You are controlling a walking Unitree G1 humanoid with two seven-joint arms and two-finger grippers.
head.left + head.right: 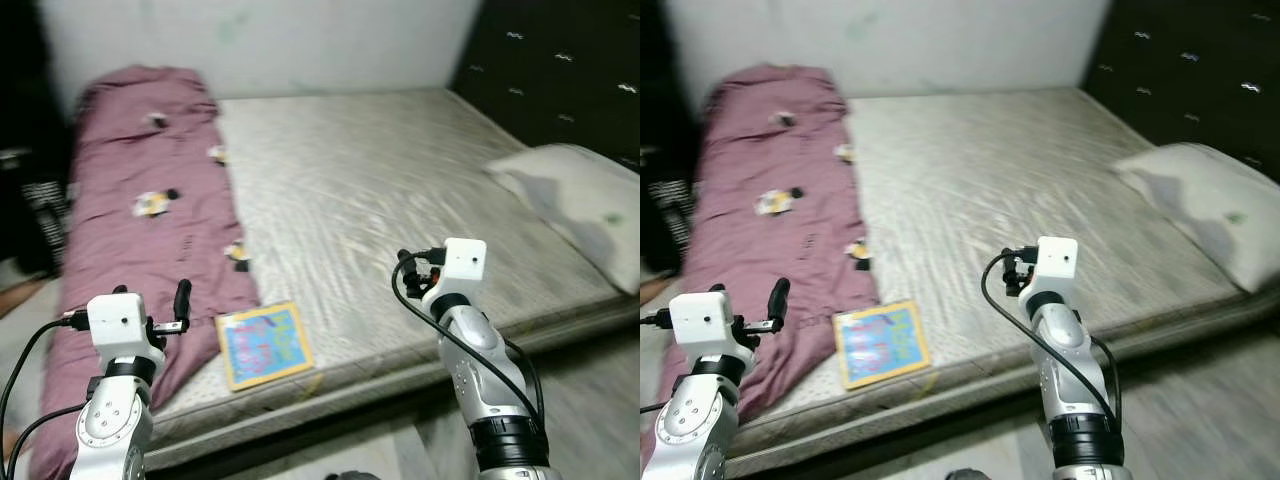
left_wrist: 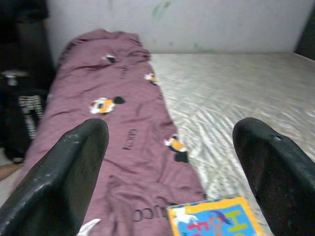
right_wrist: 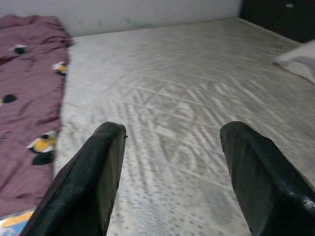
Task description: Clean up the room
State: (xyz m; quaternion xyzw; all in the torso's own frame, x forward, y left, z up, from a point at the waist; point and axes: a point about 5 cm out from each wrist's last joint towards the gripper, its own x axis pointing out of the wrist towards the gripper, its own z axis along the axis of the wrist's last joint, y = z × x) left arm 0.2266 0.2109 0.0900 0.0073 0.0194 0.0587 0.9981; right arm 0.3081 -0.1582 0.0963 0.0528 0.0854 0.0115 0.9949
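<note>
Left wrist view crops the book (image 2: 216,218); pillow (image 1: 585,205) blurred, cut off in right wrist view.

- Bed (image 1: 400,190) with bare grey quilted mattress, set against pale wall.
- Maroon blanket (image 1: 140,210) with small cartoon prints, lying along left side of mattress, far end to near edge, draping over near-left corner.
- Colourful picture book (image 1: 264,343), yellow border, flat at near edge, touching blanket's right hem.
- White pillow (image 1: 585,205) at right edge, overhanging side, well apart from book.
</note>
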